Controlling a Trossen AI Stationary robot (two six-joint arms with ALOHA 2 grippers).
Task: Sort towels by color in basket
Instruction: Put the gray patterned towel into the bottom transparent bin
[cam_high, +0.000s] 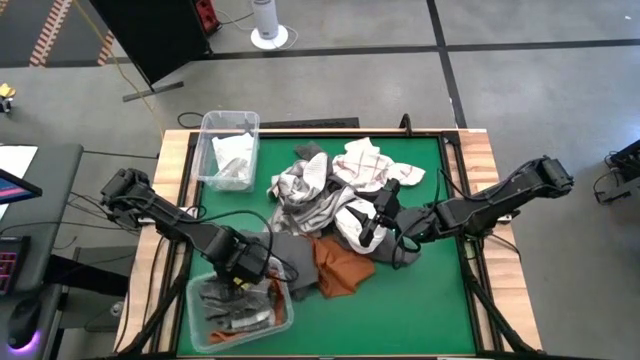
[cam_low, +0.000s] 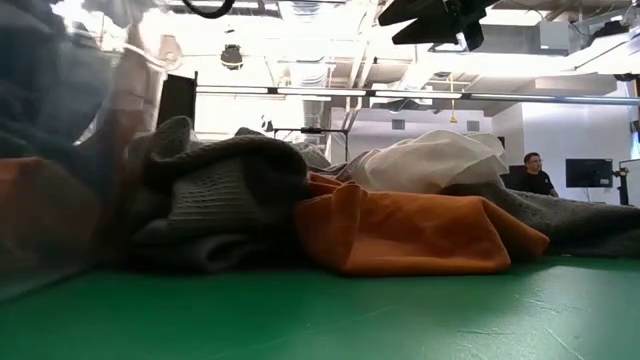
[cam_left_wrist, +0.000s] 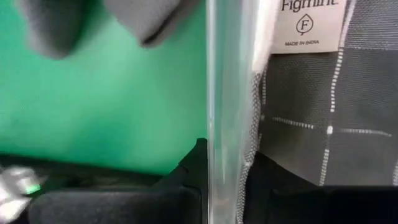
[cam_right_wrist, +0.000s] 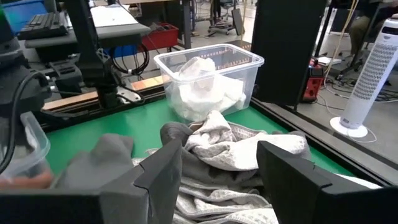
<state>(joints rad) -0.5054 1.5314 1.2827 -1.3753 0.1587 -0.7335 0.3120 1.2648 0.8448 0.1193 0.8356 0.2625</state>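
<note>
A loose heap of soft, crumpled towels (cam_high: 335, 205) lies in the middle of the green table mat (cam_high: 430, 300). At its far side sits a white cloth with faint reddish-brown checks (cam_high: 362, 160); pale grey-and-white folds spread toward the left. On the near side a rust-orange towel (cam_high: 343, 265) lies bunched, smooth and thick-folded in the low view, touching a dark grey knitted-looking towel (cam_low: 215, 190) just left of it.

Two clear, rectangular plastic bins stand on the left. The far bin (cam_high: 228, 150) holds plain white cloth. The near bin (cam_high: 238, 310) holds dark grey cloth, one piece with thin white check lines and a sewn label.

The left gripper (cam_high: 243, 268) hangs at the near bin's far rim, its wrist view pressed close against the transparent wall; its fingers are shut; whether they hold anything, I cannot tell.

The right gripper (cam_high: 368, 228) rests over the right part of the heap, its two dark fingers (cam_right_wrist: 158, 168) partly open with nothing between them, above grey-white folds.
</note>
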